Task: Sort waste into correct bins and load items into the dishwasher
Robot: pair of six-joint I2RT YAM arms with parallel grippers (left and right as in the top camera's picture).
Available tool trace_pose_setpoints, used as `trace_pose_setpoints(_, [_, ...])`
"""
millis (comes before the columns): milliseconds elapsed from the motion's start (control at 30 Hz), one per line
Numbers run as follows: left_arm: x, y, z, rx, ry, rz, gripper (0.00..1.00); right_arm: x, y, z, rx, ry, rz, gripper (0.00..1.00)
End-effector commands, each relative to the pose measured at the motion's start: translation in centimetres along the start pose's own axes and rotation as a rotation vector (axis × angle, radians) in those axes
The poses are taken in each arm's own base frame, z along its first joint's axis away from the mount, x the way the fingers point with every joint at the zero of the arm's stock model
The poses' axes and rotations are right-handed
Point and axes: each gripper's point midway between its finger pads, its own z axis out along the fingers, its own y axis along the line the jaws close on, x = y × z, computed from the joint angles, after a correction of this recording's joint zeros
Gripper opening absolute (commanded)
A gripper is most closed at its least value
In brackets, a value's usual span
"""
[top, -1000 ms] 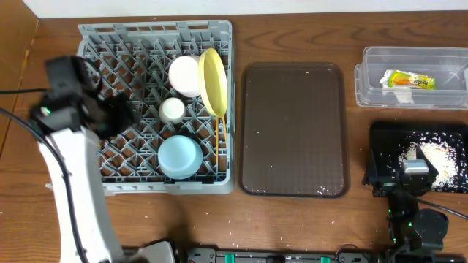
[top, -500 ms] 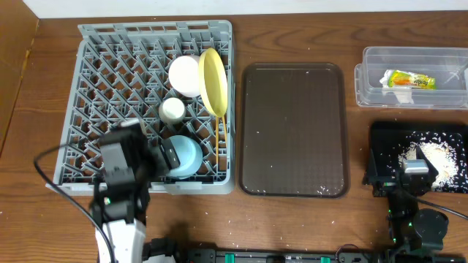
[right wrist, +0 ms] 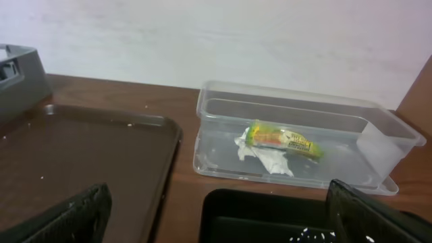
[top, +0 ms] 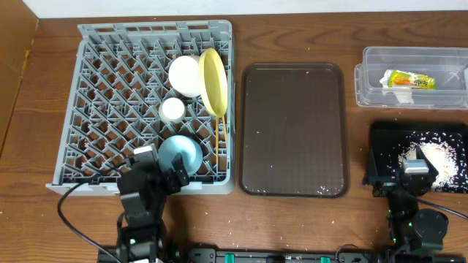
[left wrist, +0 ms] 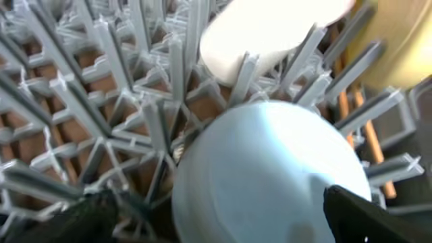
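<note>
The grey dish rack (top: 95,44) holds the white bowl (top: 184,75), small white cup (top: 172,109), upright yellow plate (top: 213,82), light blue bowl (top: 180,155) and chopsticks (top: 226,142). My left gripper (top: 159,174) is open at the rack's front edge, its fingers either side of the blue bowl (left wrist: 270,175) without closing on it. My right gripper (top: 414,169) is open and empty over the black bin (top: 380,135), which holds rice crumbs (top: 435,155). The clear tub (top: 365,80) holds the snack packet (top: 409,79) and crumpled white paper (right wrist: 266,156).
The flat brown tray (top: 292,131) lies between the rack and the bins, with a few crumbs on it. Loose crumbs dot the wooden table near its front edge. The white cup (left wrist: 270,34) and plate (left wrist: 405,40) stand just behind the blue bowl.
My left arm has swung from the rack's left side down to the front edge by the blue bowl. The right arm has not moved.
</note>
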Motion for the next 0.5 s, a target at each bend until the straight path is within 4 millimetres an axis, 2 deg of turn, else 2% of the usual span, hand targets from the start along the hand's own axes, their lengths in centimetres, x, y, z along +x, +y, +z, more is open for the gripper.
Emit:
trace_pose_setpoints(0, [0.8, -1.1, 0.4, 0.066, -0.038, 0.007, 0.98, 0.1, -0.1, 0.0, 0.007, 0.000, 0.001, 0.99])
trace_pose_setpoints(167, [0.3, -2.4, 0.3, 0.121, -0.151, 0.050, 0.98, 0.1, -0.1, 0.0, 0.007, 0.000, 0.001, 0.99])
trace_pose_setpoints(367, [-0.4, -3.1, -0.5, 0.145, -0.270, 0.071, 0.98, 0.1, -0.1, 0.0, 0.007, 0.000, 0.001, 0.99])
trace_pose_setpoints(467, [-1.6, -3.7, -1.3, 0.171, -0.343, 0.077, 0.98, 0.1, -0.1, 0.0, 0.007, 0.000, 0.001, 0.99])
